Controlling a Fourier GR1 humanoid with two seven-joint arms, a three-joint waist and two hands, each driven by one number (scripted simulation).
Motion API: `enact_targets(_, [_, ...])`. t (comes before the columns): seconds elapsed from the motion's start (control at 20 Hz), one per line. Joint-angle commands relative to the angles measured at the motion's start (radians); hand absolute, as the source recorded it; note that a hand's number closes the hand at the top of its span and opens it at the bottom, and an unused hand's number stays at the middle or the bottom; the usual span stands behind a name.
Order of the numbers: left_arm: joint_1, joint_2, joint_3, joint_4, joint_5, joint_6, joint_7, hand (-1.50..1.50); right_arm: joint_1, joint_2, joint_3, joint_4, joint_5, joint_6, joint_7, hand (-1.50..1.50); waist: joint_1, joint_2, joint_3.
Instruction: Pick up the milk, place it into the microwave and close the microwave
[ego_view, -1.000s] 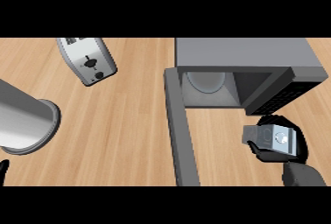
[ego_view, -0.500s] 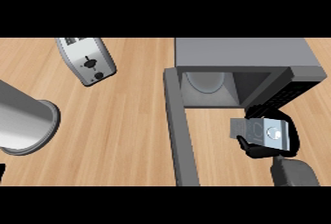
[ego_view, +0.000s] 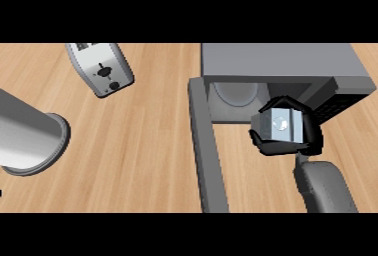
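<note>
The wooden counter (ego_view: 148, 150) fills the view. At its upper right stands the grey microwave (ego_view: 280, 60), its door (ego_view: 208, 165) swung wide open and running down toward me as a long grey bar. The pale turntable (ego_view: 235, 94) shows inside the cavity. A big grey cylinder (ego_view: 26, 135) sits at the left edge, and a toaster (ego_view: 100, 70) lies tilted above it, well apart from the microwave.

My right forearm (ego_view: 325, 187) comes up from the lower edge. My right hand (ego_view: 286, 148) is curled round the milk (ego_view: 279, 125), which I hold at the right side of the microwave's mouth, beside the dark control panel (ego_view: 341, 102). I cannot tell whether it is inside the cavity.

Of my left hand (ego_view: 1, 192) only a dark sliver shows at the left edge, so I cannot tell its state.
</note>
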Motion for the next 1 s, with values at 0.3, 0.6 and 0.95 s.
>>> enact_targets(0.3, [-0.051,-0.004,0.022,0.042,0.000,-0.020,0.002,-1.50,-0.352,0.011,-0.039,0.348,0.069,-0.107,0.041,1.50,0.022,0.009,0.001])
enact_targets(0.6, [-0.074,0.025,0.042,0.085,0.035,-0.056,-0.004,-1.50,-0.433,-0.036,-0.083,0.421,0.061,-0.106,0.038,1.50,0.051,0.020,0.001])
enact_targets(0.95, [-0.100,0.045,0.053,0.054,0.065,-0.058,0.018,-1.50,-0.437,-0.021,-0.069,0.444,0.125,-0.210,-0.031,1.50,0.080,0.026,0.000])
